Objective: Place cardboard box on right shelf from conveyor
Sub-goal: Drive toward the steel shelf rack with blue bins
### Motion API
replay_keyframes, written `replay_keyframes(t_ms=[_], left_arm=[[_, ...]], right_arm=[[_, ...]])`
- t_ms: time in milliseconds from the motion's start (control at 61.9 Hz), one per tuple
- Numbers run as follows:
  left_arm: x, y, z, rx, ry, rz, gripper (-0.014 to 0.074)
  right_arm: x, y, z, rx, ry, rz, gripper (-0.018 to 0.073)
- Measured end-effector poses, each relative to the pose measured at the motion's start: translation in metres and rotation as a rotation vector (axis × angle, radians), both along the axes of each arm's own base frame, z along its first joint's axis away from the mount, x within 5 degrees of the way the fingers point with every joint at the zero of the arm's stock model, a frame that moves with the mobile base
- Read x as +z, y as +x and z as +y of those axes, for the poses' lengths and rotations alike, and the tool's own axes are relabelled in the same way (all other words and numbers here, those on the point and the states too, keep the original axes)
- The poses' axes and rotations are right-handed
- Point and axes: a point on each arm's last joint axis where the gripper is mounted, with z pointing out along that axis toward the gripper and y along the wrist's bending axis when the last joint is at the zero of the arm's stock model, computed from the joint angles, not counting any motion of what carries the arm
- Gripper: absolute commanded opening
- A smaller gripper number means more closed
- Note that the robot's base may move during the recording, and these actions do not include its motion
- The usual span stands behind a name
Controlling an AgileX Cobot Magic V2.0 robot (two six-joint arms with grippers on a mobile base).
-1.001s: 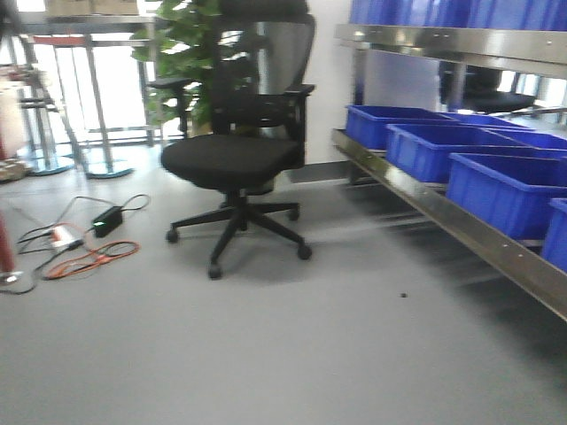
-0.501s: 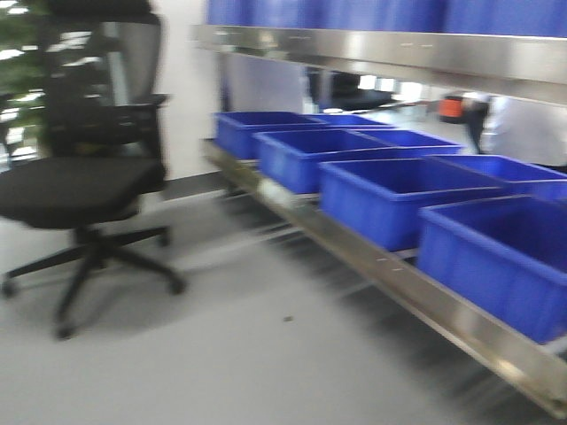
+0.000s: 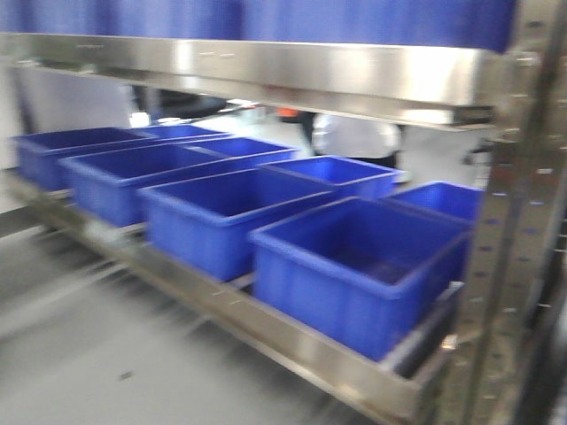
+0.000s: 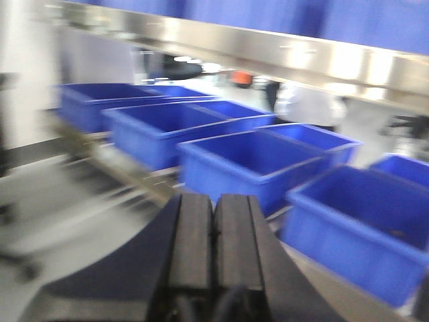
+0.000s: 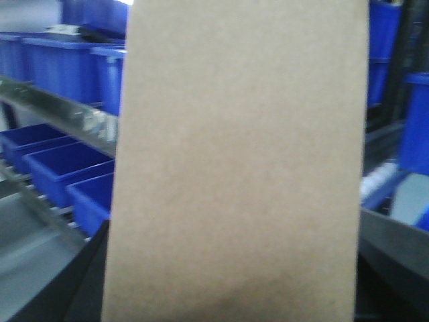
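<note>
**Box in hand, shelf ahead, placing still to do**

The cardboard box is off the conveyor, which shows in no view. It stands upright right in front of the right wrist camera and fills most of that view. The right end effector appears to be clamped on its lower part, with dark finger parts showing on either side of the bottom edge. So I judge the pickup done and the carry well along.

The right shelf now fills the front view, its steel lip running across the top and a perforated upright at the right. The pictures are smeared. The box is not on any level of the shelf yet. What remains is to line up with a free spot, set the box down and let go.

The left end effector has its two pads pressed flat together with nothing between them.

The lower level carries rows of open blue bins. The nearest one looks empty down to its floor, and those beside it show only bare blue insides as far as the blur allows. More blue shapes sit on the upper level, cut off at the top, so their contents cannot be told.
</note>
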Motion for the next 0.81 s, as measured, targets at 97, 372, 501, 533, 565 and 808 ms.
replay_keyframes(t_ms=[97,372,501,533,565,808], left_arm=[[0.0000,0.0000,0.0000,0.000,0.000,0.000,-0.0119],[0.0000,0.0000,0.0000,0.000,0.000,0.000,-0.0119],[0.0000,0.0000,0.0000,0.000,0.000,0.000,-0.0119],[0.0000,0.0000,0.0000,0.000,0.000,0.000,-0.0119],[0.0000,0.0000,0.0000,0.000,0.000,0.000,-0.0119],[0.0000,0.0000,0.0000,0.000,0.000,0.000,-0.0119]], right_arm=[[0.0000,0.0000,0.0000,0.000,0.000,0.000,0.0214],[0.0000,0.0000,0.0000,0.000,0.000,0.000,0.0214],[0.0000,0.0000,0.0000,0.000,0.000,0.000,0.0214],[0.0000,0.0000,0.0000,0.000,0.000,0.000,0.0214],[0.0000,0.0000,0.0000,0.000,0.000,0.000,0.0214],[0.0000,0.0000,0.0000,0.000,0.000,0.000,0.0214]])
